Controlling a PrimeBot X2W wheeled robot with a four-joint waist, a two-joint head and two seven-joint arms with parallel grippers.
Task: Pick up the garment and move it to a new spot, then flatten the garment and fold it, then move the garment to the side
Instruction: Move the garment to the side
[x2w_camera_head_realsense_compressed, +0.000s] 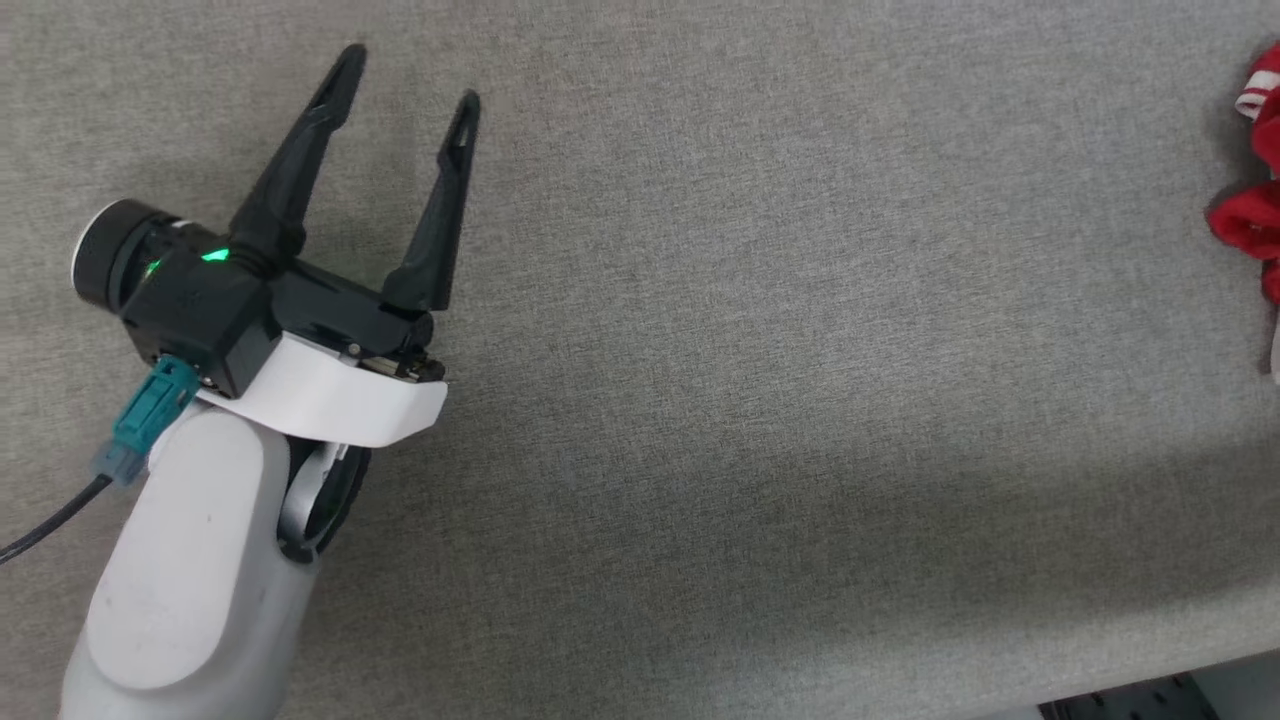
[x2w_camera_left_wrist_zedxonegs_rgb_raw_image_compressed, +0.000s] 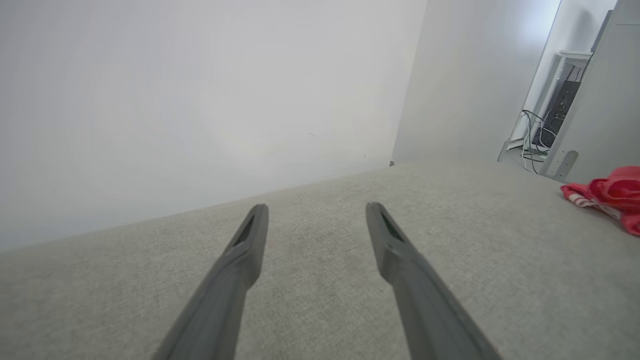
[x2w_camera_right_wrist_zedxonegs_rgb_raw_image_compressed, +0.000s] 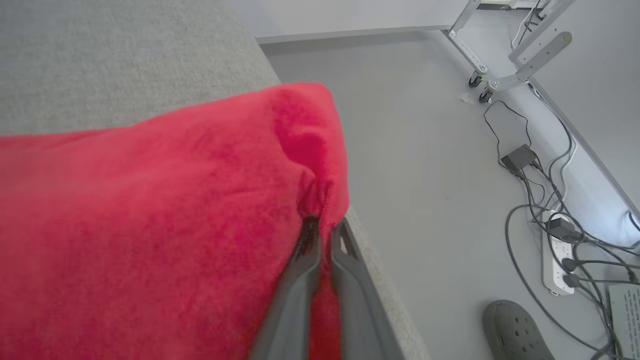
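Fingers (x2w_camera_head_realsense_compressed: 300, 160) are seen in pairs: two long dark ones on each of the two grippers.

The left gripper (x2w_camera_head_realsense_compressed: 410, 78) is held over the left part of the grey surface (x2w_camera_head_realsense_compressed: 750, 350). Its two fingers are spread wide apart, and nothing is held between them. In the left wrist view the left gripper (x2w_camera_left_wrist_zedxonegs_rgb_raw_image_compressed: 316, 209) is pointed along the surface toward one plain white wall (x2w_camera_left_wrist_zedxonegs_rgb_raw_image_compressed: 200, 100).

One garment (x2w_camera_head_realsense_compressed: 1255, 220) is seen. It is red, with a bit of red-and-white striped trim. It is bunched up at the far right of the surface, well apart from the left gripper. In the left wrist view the garment (x2w_camera_left_wrist_zedxonegs_rgb_raw_image_compressed: 612, 195) is seen as a small red heap at the right.

In the right wrist view the two fingers of the right gripper (x2w_camera_right_wrist_zedxonegs_rgb_raw_image_compressed: 325, 225) are pressed together. A fold of the garment (x2w_camera_right_wrist_zedxonegs_rgb_raw_image_compressed: 150, 225) is pinched between their tips. The red cloth is spread by the edge of the surface. Whether it is lifted cannot be told.

Beside the surface the grey floor (x2w_camera_right_wrist_zedxonegs_rgb_raw_image_compressed: 425, 175) is seen. One grey shoe (x2w_camera_right_wrist_zedxonegs_rgb_raw_image_compressed: 515, 332), one white power strip (x2w_camera_right_wrist_zedxonegs_rgb_raw_image_compressed: 555, 265) and a tangle of dark cables (x2w_camera_right_wrist_zedxonegs_rgb_raw_image_compressed: 530, 200) are lying on it. The cables are too tangled to be counted. Two little wheels (x2w_camera_right_wrist_zedxonegs_rgb_raw_image_compressed: 473, 80) are seen under a metal frame (x2w_camera_right_wrist_zedxonegs_rgb_raw_image_compressed: 530, 60) at the far end.
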